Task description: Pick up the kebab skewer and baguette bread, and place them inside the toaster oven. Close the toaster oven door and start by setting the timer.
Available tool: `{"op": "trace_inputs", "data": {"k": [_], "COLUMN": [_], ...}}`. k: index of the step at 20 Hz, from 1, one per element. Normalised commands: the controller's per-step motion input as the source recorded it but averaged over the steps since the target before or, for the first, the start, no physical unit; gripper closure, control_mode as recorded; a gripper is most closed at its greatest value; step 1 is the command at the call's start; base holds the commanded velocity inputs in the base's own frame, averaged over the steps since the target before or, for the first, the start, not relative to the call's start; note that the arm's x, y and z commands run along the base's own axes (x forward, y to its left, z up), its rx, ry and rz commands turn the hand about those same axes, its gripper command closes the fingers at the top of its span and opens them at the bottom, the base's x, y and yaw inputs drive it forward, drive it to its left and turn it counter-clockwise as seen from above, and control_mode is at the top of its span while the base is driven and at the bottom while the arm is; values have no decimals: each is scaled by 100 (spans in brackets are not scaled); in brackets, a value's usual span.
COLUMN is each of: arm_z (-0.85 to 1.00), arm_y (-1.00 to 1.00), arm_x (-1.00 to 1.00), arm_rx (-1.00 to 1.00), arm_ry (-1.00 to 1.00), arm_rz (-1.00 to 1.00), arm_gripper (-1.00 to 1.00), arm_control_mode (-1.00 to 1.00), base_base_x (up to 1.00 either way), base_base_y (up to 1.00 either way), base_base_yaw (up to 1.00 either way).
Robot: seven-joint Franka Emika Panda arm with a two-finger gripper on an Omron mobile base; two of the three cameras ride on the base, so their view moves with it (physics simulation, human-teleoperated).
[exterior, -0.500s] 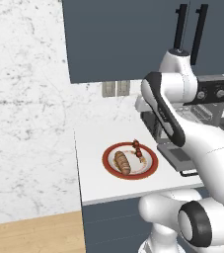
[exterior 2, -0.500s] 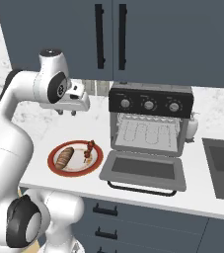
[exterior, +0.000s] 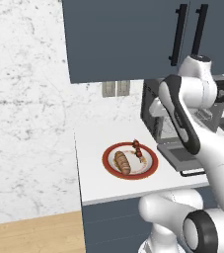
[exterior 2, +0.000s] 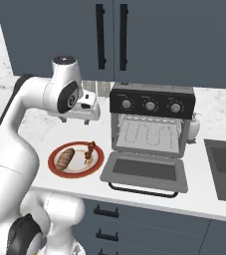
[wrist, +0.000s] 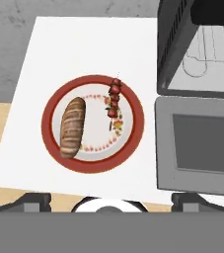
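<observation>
Bread (wrist: pixel 73 127) and skewer (wrist: pixel 113 99) lie side by side, a little apart, on a red-rimmed plate (wrist: pixel 51 101) near the desk's (wrist: pixel 84 44) front edge, just beside the toaster oven (exterior 2: pixel 151 124). Its door (exterior 2: pixel 145 172) hangs folded down flat onto the desk, rack showing inside. High above the plate hovers the pincer (wrist: pixel 111 200), its fingers spread wide, gripping nothing.
</observation>
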Motion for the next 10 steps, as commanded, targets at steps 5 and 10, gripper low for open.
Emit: {"op": "trace_inputs", "data": {"k": [5, 10], "arm_z": [-25, -31], "arm_y": [-100, -99], "arm_x": [-59, -15], "arm_rx": [18, 6], "arm_ry": [-15, -42], "arm_rz": [7, 15], "arm_gripper": [-100, -100], "arm_control_mode": [-100, -100], "base_base_x": [0, 0], "base_base_y": [0, 0], "base_base_yaw": [0, 0]}}
